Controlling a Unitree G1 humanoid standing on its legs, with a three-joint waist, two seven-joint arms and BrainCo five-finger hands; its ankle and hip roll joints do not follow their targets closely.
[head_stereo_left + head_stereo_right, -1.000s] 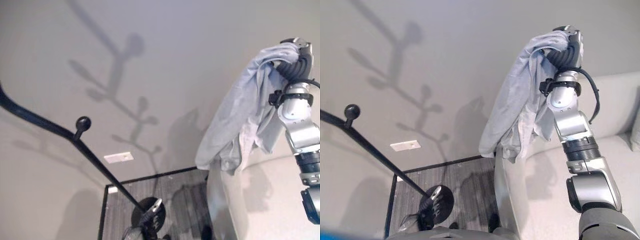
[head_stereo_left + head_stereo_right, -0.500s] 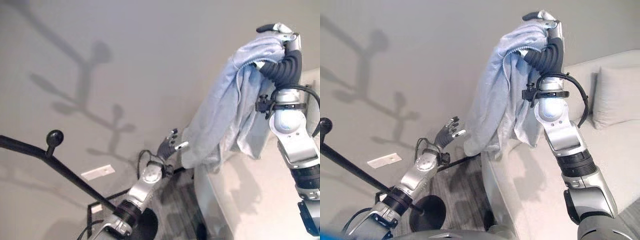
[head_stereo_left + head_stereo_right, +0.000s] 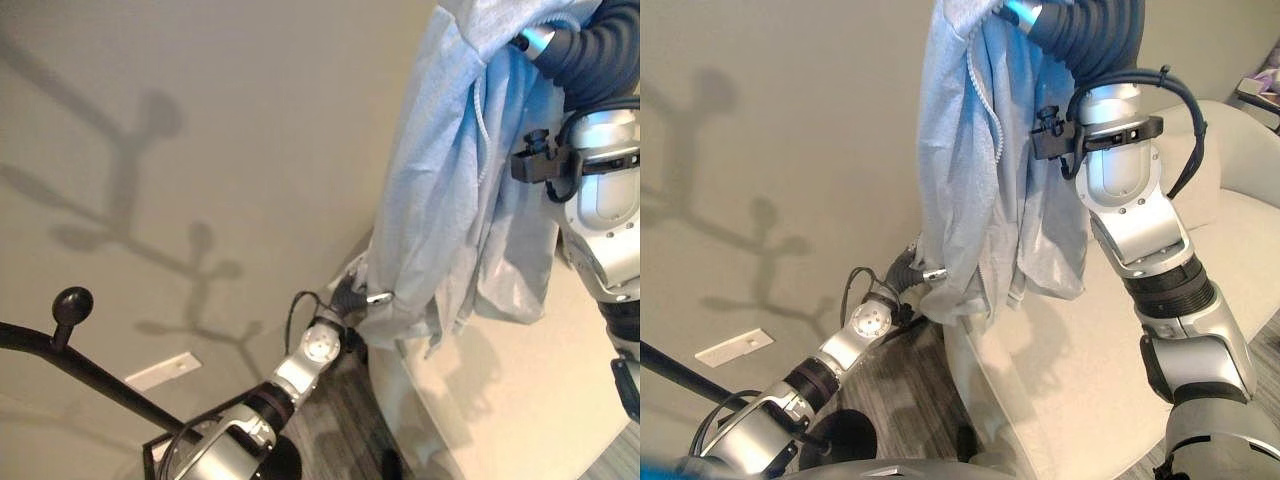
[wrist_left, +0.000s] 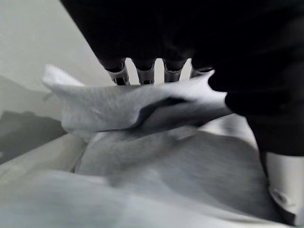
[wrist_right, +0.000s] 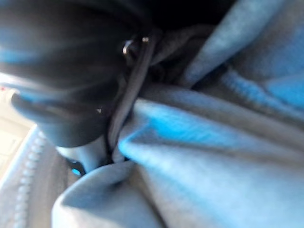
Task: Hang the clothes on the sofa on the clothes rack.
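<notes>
- Left wrist view: the left hand [image 4: 142, 71] shows a row of fingers [image 4: 118, 73] going in behind a fold of the pale grey-blue garment [image 4: 142, 102]; the tips are covered by the cloth, so whether they grip it cannot be told.
- From the head views, the left hand [image 3: 352, 297] reaches up from below to the garment's lower hem, with one silver finger lying against the cloth edge and the rest tucked behind it.
- Right wrist view: blue-tinted folds of the garment [image 5: 213, 156] lie right against the dark ribbed cover [image 5: 61, 71], with a zip edge at one corner. The right hand's fingers are buried in cloth there and cut off by the frame top in the eye views, so their state cannot be told.
- The garment [image 3: 440, 180] is draped over the raised right wrist and hangs down in long folds beside the right forearm, its drawcord and zip edge dangling; its hem ends at the left hand.
- Behind and below the garment is the cream sofa [image 3: 1070, 370], with a cushion against its back.
- The black clothes rack [image 3: 70, 345] slants across the lower left, one knobbed peg up, well apart from the garment.
- A plain beige wall [image 3: 200, 120] carries a white wall plate [image 3: 162, 371]; dark wood floor [image 3: 910, 400] lies below.
</notes>
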